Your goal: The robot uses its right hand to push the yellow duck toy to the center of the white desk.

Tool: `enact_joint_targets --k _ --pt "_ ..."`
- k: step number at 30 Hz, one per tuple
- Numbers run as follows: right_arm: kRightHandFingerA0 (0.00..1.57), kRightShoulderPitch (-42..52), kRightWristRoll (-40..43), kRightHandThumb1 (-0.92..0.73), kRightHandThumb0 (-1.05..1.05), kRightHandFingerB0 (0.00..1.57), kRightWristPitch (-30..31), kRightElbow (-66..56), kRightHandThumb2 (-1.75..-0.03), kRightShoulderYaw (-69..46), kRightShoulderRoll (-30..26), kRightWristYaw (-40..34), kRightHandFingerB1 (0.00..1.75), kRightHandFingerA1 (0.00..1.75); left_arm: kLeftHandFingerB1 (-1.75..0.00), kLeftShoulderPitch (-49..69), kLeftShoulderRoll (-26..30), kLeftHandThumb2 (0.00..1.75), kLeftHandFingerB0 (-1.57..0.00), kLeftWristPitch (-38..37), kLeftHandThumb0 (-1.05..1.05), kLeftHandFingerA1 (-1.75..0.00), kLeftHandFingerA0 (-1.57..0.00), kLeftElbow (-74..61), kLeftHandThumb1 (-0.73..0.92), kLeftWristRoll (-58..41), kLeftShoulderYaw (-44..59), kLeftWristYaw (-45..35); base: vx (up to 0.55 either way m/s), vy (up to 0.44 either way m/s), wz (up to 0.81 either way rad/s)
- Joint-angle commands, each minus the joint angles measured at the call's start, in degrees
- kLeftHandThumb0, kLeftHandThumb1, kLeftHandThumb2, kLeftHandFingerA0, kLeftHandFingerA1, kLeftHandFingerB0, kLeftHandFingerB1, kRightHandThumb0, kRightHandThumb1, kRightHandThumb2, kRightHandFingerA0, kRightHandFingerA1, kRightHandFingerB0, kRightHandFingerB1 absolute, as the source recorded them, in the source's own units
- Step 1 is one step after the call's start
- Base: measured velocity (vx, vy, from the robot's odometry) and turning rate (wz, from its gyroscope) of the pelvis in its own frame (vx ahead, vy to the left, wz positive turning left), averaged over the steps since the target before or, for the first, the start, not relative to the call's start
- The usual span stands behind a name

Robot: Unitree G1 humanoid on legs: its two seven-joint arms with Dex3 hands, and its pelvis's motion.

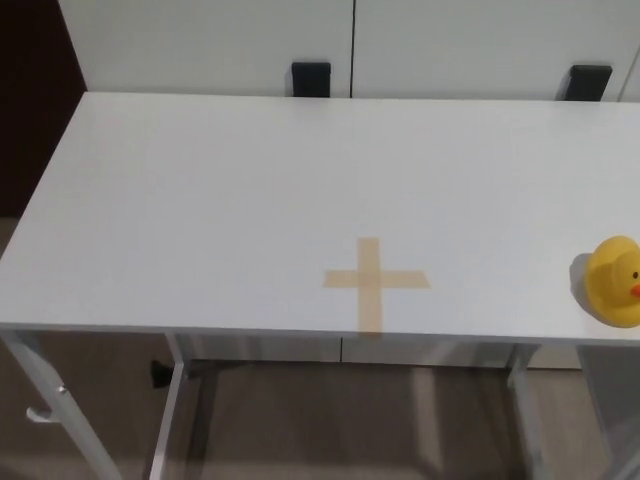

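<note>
Yellow duck toy (pixel 614 281) upright at far right edge of white worktop (pixel 250 200), near front rim, partly cut by frame, tan tape cross (pixel 376 282) left of it, well apart, neither robot hand visible, state unobservable

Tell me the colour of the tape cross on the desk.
Tan, a pale beige tape cross, seen in the head view.
</note>
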Motion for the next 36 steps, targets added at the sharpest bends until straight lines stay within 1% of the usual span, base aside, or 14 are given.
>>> enact_joint_targets --k 1,4,6,8,9,15,23,24,25,31,32,33,34,36 --pt "0.63 0.21 3.69 -0.51 -0.24 0.45 -5.2 1.21 -0.83 -2.84 -0.98 0.08 0.5 0.65 -0.57 0.41 1.02 0.65 -0.81 -0.86 -0.18 -0.71 -0.88 1.0 0.66 -0.6 0.67 -0.1 0.0 0.0 0.0" --pt "0.47 -0.53 8.77 -0.63 -0.43 0.2 -2.05 -1.49 -0.65 -8.11 -0.98 0.94 0.42 0.85 -0.59 1.32 1.5 0.69 -0.81 -1.19 -0.16 -0.71 -0.85 0.43 0.66 -0.91 1.2 -0.06 0.0 0.0 0.0" --pt "0.35 -1.62 9.81 -0.53 -0.53 0.1 0.08 -2.38 -0.89 -9.64 -1.59 1.03 0.5 0.74 -0.6 0.66 1.44 0.69 -0.83 -0.79 -0.16 -0.71 -0.86 0.27 0.66 -0.96 1.41 -0.07 0.0 0.0 0.0" --pt "0.12 -3.37 10.76 -0.76 -0.57 0.05 2.58 -2.11 -0.65 -10.95 -2.82 1.87 0.32 0.54 -0.55 0.21 1.25 0.63 -0.81 -0.61 -0.22 -0.66 -0.87 0.68 0.7 -0.35 1.03 0.14 0.0 0.0 0.0" --pt "0.02 -4.86 12.32 -0.69 -0.64 0.01 2.68 -2.01 -0.89 -12.75 -3.43 2.74 0.31 0.53 -0.59 0.12 1.02 0.66 -0.83 -0.85 -0.19 -0.71 -0.87 0.85 0.68 -0.18 0.97 0.41 0.0 0.0 0.0" --pt "0.0 -10.22 13.95 -0.64 -0.78 0.04 0.55 -5.77 -1.03 -15.81 -5.25 2.38 0.26 0.4 -0.56 0.17 0.75 0.74 -0.81 -0.76 -0.15 -0.7 -0.86 0.78 0.67 -1.0 1.85 0.27 0.0 0.0 0.0" --pt "0.02 -15.1 14.02 -0.66 -0.91 0.02 6.74 -28.28 -1.09 -12.95 -5.41 2.5 0.45 0.65 -0.58 -0.37 1.35 0.72 -0.83 -0.64 -0.15 -0.76 -0.88 0.57 0.64 -0.84 1.91 0.05 0.0 0.0 0.0" --pt "0.04 -15.78 13.98 -0.84 -0.93 0.01 7.7 -31.47 -0.65 -12.17 -4.82 2.55 0.66 0.83 -0.6 -0.24 1.41 0.8 -0.82 -0.98 -0.12 -0.74 -0.88 0.63 0.64 -0.7 1.8 0.02 0.0 0.0 0.0" --pt "0.04 -16.53 13.61 -0.84 -0.93 0.01 8.3 -33.98 -0.65 -11.24 -4.32 2.33 0.66 0.83 -0.6 -0.1 1.44 0.8 -0.82 -1.36 -0.12 -0.74 -0.88 0.64 0.64 -0.62 1.74 0.02 0.0 0.0 0.0" --pt "0.06 -18.08 11.27 -0.9 -0.75 0.09 13.08 -45.29 -0.67 -4.87 -1.79 2.08 0.26 0.35 -0.57 -0.3 1.31 0.8 -0.82 -1.26 -0.14 -0.71 -0.88 0.58 0.62 -0.45 1.58 0.27 0.0 0.0 0.0" --pt "0.04 -19.15 10.03 -0.74 -0.71 0.06 15.6 -47.39 -1.06 -2.37 -1.16 1.62 0.28 0.28 -0.58 -0.3 1.3 0.79 -0.82 -1.35 -0.15 -0.72 -0.88 0.65 0.62 -0.35 1.49 0.26 0.0 0.0 0.0" --pt "0.04 -19.15 10.03 -0.74 -0.71 0.06 15.6 -47.39 -1.06 -2.37 -1.16 1.62 0.28 0.28 -0.58 -0.3 1.3 0.79 -0.82 -1.35 -0.15 -0.72 -0.88 0.65 0.62 -0.35 1.49 0.26 0.0 0.0 0.0" --pt "0.05 -20.48 8.77 -0.92 -0.65 0.07 18.25 -49.33 -0.72 0.75 -0.31 1.38 0.23 0.23 -0.58 -0.24 1.28 0.8 -0.82 -1.48 -0.14 -0.72 -0.88 0.82 0.61 -0.22 1.38 0.25 0.0 0.0 0.0" --pt "0.05 -20.74 8.66 -0.92 -0.65 0.07 18.93 -50.07 -0.72 2.06 0.04 1.66 0.23 0.23 -0.58 -0.13 1.24 0.8 -0.82 -1.63 -0.14 -0.72 -0.88 0.85 0.61 -0.15 1.3 0.21 0.0 0.0 0.0"
